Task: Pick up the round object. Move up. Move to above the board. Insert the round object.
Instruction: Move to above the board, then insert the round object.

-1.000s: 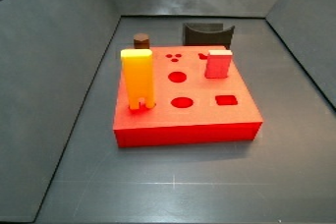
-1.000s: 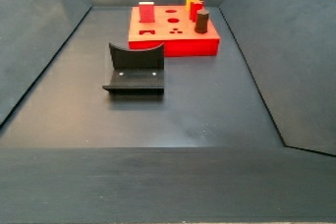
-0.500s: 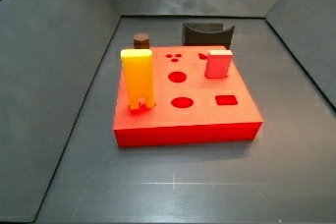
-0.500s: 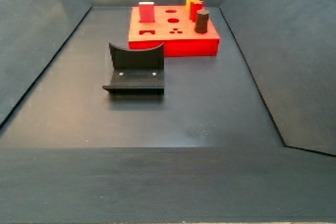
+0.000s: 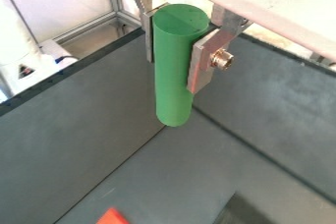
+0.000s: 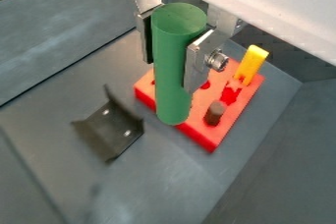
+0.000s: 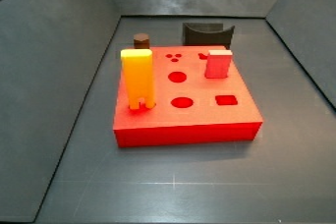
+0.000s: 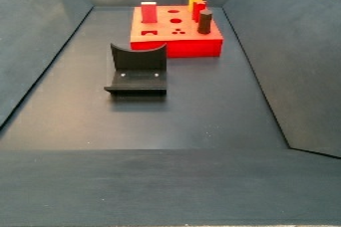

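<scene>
While unchanged, jaws gripping round object (image 5: 176, 66)

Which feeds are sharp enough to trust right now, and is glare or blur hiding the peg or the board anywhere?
Both wrist views: the green peg in the gripper is crisp, and the floor behind is soft. In a wrist view the red board is slightly blurred. Both side views: evenly lit, board sharp, only faint sheen on the dark floor; neither gripper nor peg appears there.

Peg (image 5: 175, 66): plain green, in silver-plated gripper (image 5: 178, 41) above floor. Board (image 7: 184, 100): red. Block (image 7: 138, 79): orange-yellow. Fixture (image 8: 136, 70): dark. Floor (image 8: 173, 121): dark grey.
</scene>
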Robot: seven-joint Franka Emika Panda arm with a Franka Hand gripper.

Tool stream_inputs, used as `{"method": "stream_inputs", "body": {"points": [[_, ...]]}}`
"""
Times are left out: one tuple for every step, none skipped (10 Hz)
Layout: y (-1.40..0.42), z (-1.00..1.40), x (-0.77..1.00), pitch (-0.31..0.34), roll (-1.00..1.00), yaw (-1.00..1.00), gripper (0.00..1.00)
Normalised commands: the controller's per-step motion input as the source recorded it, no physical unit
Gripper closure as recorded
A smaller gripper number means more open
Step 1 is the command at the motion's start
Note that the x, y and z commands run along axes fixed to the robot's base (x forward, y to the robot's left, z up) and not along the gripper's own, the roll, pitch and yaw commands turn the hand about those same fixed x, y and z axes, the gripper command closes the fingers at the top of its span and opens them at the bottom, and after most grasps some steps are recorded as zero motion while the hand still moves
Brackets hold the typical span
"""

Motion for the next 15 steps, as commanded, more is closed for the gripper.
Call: {"method": "stream_inputs", "body": {"points": [[-1.00,-0.11,0.12,-0.017,0.00,-0.01,1.00],[-1.00,-0.11,0.12,0.004,-0.01,-0.01,1.00],[-1.00,-0.11,0.12,0.002,-0.01,0.00,1.00],[-1.00,-0.11,0.13,0.006,-0.01,0.00,1.00],[-1.00,-0.11,0.14,0.012,-0.01,0.00,1.00],[-1.00,-0.11,0.16,0.019,0.00,0.00,1.00],[-1.00,-0.11,0.17,0.022,-0.01,0.00,1.00],[-1.00,-0.11,0.19,0.017,0.00,0.01,1.00],[-1.00,-0.11,0.20,0.017,0.00,0.01,1.00],[-0.78,-0.08,0.17,0.018,0.01,0.01,1.00],[-0.49,-0.05,0.14,0.020,0.01,0.01,1.00],[-0.24,-0.02,0.09,0.016,0.01,0.01,1.00],[0.00,-0.25,-0.06,0.000,0.05,0.00,1.00],[0.00,-0.14,0.45,0.296,0.00,0.00,1.00],[0.19,-0.42,0.13,0.154,-0.12,0.00,1.00]]}}
